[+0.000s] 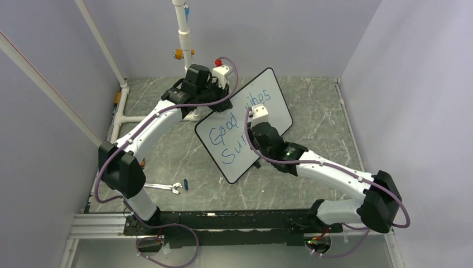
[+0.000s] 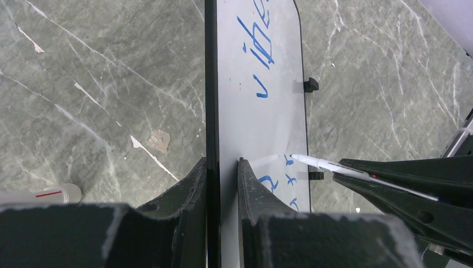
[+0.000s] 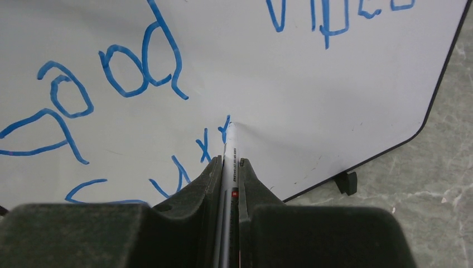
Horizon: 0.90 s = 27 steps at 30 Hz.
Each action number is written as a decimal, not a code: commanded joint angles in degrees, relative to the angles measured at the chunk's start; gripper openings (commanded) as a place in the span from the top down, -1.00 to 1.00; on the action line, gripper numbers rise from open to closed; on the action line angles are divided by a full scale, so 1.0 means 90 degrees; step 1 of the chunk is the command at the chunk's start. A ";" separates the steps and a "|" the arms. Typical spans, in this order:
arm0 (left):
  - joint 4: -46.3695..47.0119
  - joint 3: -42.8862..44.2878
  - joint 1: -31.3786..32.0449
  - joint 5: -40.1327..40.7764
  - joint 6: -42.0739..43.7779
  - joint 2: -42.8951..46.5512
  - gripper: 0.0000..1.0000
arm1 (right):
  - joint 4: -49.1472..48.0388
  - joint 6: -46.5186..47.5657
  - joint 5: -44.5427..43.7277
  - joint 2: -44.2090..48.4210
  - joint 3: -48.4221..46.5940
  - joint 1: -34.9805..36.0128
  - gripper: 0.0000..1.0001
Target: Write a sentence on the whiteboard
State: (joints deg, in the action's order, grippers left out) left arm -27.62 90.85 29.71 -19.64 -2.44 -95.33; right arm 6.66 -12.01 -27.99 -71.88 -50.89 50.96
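The whiteboard (image 1: 274, 114) stands tilted on edge in the middle of the table. Blue lettering (image 1: 223, 135) on it reads "Good vibes", with a second scrawled line beneath. My left gripper (image 1: 222, 84) is shut on the board's top edge; in the left wrist view (image 2: 222, 163) its fingers pinch the black frame of the whiteboard (image 2: 262, 128). My right gripper (image 1: 257, 118) is shut on a white marker (image 3: 231, 142). The marker tip touches the whiteboard (image 3: 312, 111) at the end of the second line (image 3: 184, 162). The marker also shows in the left wrist view (image 2: 318, 163).
A wrench (image 1: 164, 187) and a small blue cap (image 1: 186, 184) lie on the table left of the board. A white pipe frame (image 1: 184, 39) stands at the back and left. A white tube with a red mark (image 2: 50, 194) lies behind the board. A black board foot (image 3: 346, 182) rests on the table.
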 commanded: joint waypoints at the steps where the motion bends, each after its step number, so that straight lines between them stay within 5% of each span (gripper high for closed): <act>1: 0.0334 0.0003 0.0018 0.0192 0.0466 0.0288 1.00 | 0.0010 -0.0049 -0.0004 0.0482 -0.0154 -0.0022 1.00; 27: 0.0295 0.0003 0.0014 0.0171 0.0525 0.0206 1.00 | 0.0148 -0.0247 0.0682 0.1023 0.0156 -0.0524 1.00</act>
State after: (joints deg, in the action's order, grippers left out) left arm -27.57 90.85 29.71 -19.68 -2.15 -95.33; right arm 10.20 -13.30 -21.87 -65.34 -50.72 46.41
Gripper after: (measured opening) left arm 0.224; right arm 0.132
